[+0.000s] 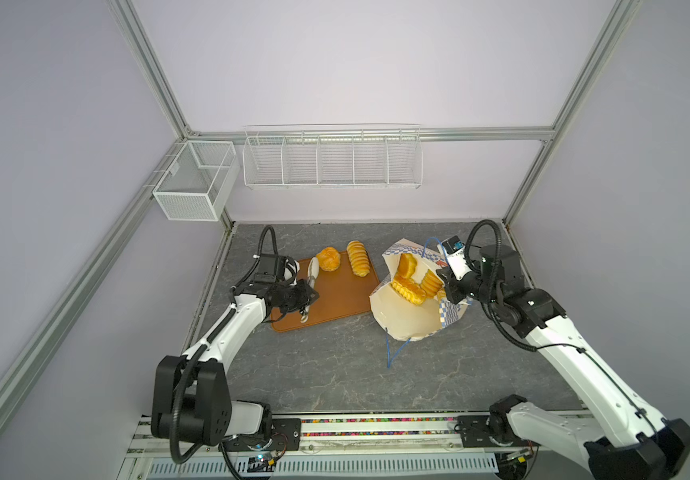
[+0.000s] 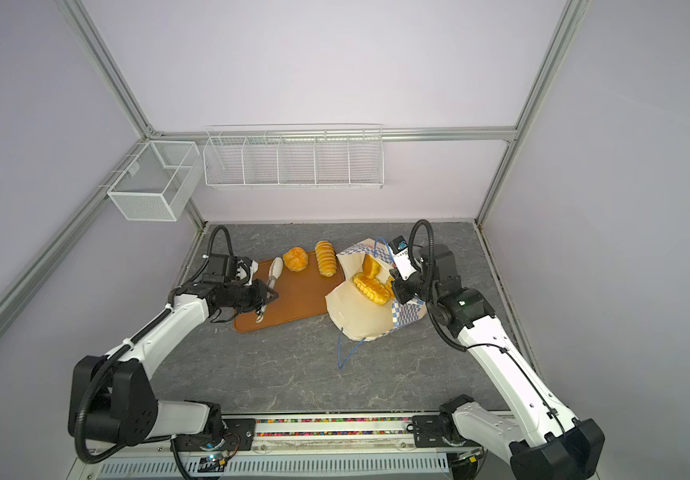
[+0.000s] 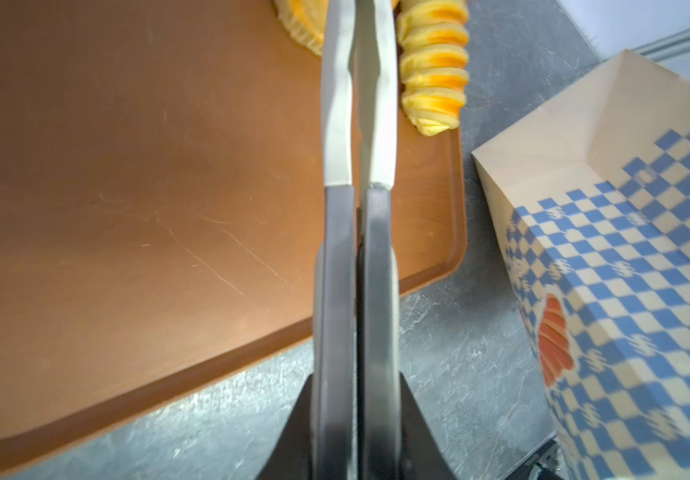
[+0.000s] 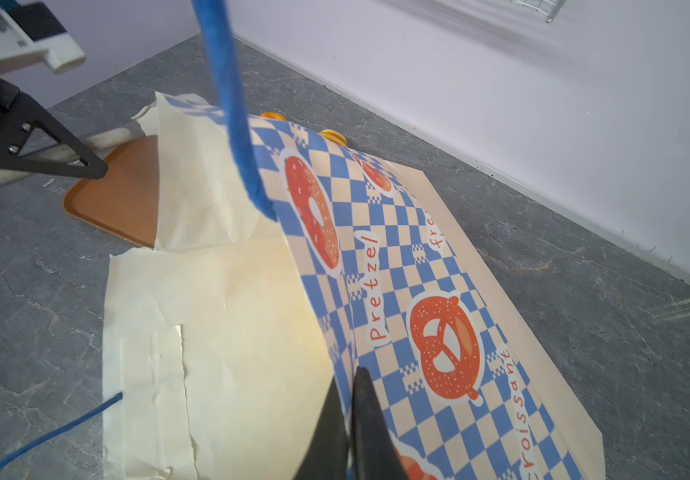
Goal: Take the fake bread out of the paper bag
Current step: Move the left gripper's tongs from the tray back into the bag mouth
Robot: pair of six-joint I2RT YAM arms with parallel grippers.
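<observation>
Left gripper (image 1: 309, 297) closed around a pair of tongs (image 3: 337, 124), whose two blades lie almost together with nothing between them. The blade tips end just beside a round bun (image 1: 328, 259) and a ridged loaf (image 1: 357, 258), two pieces already lying at the far end of the brown tray (image 1: 335, 303). The loaf runs along the tray's right rim, and the near half of the tray is bare. Right gripper (image 4: 349, 419) pinched tight on the checkered upper wall of the paper bag (image 1: 401, 324), whose mouth gapes toward the camera in both top views. Inside, at least three pieces of fake bread (image 1: 409, 291) rest against the far wall. In the left wrist view a narrow strip of table (image 1: 335, 374) separates the bag's corner from the tray rim. One blue cord handle (image 1: 389, 362) trails onto the open tabletop in front of the bag
</observation>
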